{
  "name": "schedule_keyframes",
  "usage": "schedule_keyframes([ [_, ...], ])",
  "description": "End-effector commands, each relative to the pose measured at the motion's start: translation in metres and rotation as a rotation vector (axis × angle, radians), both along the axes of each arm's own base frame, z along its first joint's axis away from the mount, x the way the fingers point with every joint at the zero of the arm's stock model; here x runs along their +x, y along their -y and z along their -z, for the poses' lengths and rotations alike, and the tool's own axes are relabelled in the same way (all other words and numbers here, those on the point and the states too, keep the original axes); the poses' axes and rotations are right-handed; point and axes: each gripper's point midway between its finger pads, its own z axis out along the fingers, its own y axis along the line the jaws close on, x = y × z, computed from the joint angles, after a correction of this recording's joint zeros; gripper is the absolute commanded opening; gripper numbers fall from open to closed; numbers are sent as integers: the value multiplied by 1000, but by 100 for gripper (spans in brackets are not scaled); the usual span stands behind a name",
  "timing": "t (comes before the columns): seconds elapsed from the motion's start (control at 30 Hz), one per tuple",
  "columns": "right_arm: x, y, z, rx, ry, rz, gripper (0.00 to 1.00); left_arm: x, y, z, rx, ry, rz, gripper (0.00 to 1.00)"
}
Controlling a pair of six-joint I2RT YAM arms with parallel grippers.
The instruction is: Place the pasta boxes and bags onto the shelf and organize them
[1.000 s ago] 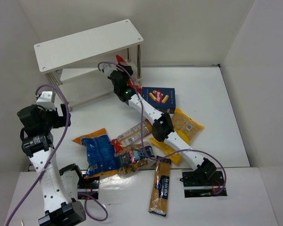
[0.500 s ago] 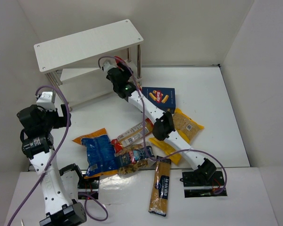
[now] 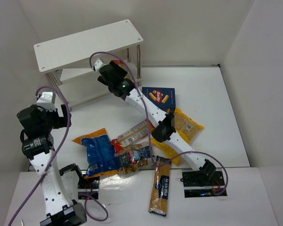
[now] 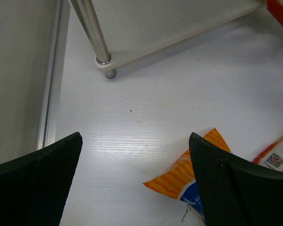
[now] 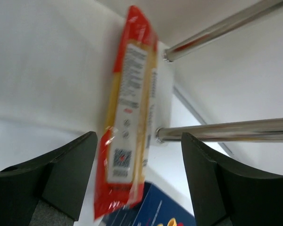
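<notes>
- The white table (image 3: 212, 103) filled the middle of the overhead view, with most of the packages scattered on it in the lower centre.
- The white two-tier shelf (image 3: 89, 44) stood at the upper left on silver posts, its top board bare.
- The right gripper (image 5: 139, 141) reached in under the top board at the shelf's right end. Its jaws stood wide apart, gripping nothing.
- The left gripper (image 4: 135, 141) hung over bare table near the shelf's front left post, jaws likewise spread with nothing between them.
- A red-and-clear spaghetti pack (image 5: 132, 108) lay on the lower board beside the posts, between the right fingers with a gap on either side.
- The blue-orange bag (image 3: 96, 153) lay flat at lower left of centre.
- The blue-labelled spaghetti pack (image 3: 160, 186) lay near the bottom edge, just left of the right arm's base.
- The dark blue box (image 3: 160, 99) sat just right of the shelf.
- The clear-brown bag (image 3: 186, 125) lay just below the box, with its yellow end (image 3: 167, 146) partly under the right arm.
</notes>
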Motion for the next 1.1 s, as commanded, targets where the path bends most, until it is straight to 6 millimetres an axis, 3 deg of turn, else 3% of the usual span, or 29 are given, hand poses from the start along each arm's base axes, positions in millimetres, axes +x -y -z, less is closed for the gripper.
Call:
schedule_keyframes([
  [0.0,-40,4,-69,111,-47,-82,80,1,1,-5,27,27,26,99],
  [0.07,-60,-4,-66,115,-122,-158,80,1,1,-5,27,27,26,99],
  [0.17,-89,-6,-41,90,-293,-251,80,2,2,-5,24,29,34,99],
  [0.27,-119,2,-28,57,-435,-310,80,2,2,-5,24,29,34,99],
  [0.33,-140,-2,-38,84,-498,-399,80,2,2,-5,24,29,34,99],
  [0.37,-150,-2,-27,59,-557,-428,80,2,4,-6,20,31,42,99],
  [0.4,-154,-1,-32,105,-606,-486,80,1,5,-8,25,39,43,99],
  [0.43,-162,6,-55,139,-601,-519,80,1,5,-8,25,39,43,99],
  [0.47,-170,7,-49,131,-645,-533,80,1,5,-8,25,39,43,99],
  [0.5,-178,17,-72,159,-632,-553,80,1,4,-8,33,39,46,99],
  [0.53,-186,22,-64,149,-678,-547,80,1,4,-8,33,38,46,99],
  [0.57,-189,29,-69,161,-693,-554,80,1,4,-8,33,38,46,99],
  [0.6,-200,41,-93,216,-692,-582,80,1,4,-8,33,38,46,99],
  [0.63,-204,46,-85,236,-743,-561,80,1,4,-8,33,38,46,99],
  [0.67,-206,53,-89,264,-748,-556,80,1,4,-8,33,38,46,99],
  [0.7,-202,63,-93,295,-734,-530,80,1,4,-8,33,38,46,99],
  [0.73,-219,85,-86,315,-752,-462,81,0,5,-6,20,31,43,99],
  [0.77,-207,83,-101,372,-634,-453,82,-1,3,-6,24,29,33,99],
  [0.8,-207,95,-101,389,-591,-409,82,-1,3,-5,24,29,33,99],
  [0.83,-214,127,-88,382,-561,-316,82,-2,4,-7,29,36,33,99],
  [0.87,-213,136,-89,415,-529,-284,82,-2,4,-7,29,37,33,99],
  [0.9,-218,155,-59,392,-571,-240,84,-3,5,-9,25,45,29,99],
  [0.93,-213,192,-77,449,-504,-186,84,-4,6,-11,30,53,29,99],
  [0.97,-208,215,-76,482,-479,-129,84,-4,6,-11,30,53,29,99],
  [1.0,-206,240,-56,482,-493,-60,84,-4,6,-11,30,53,29,99],
  [1.03,-197,280,-51,511,-473,44,84,-6,5,-13,37,59,21,99],
  [1.07,-203,303,-55,523,-435,83,84,-6,5,-13,38,59,21,99],
])
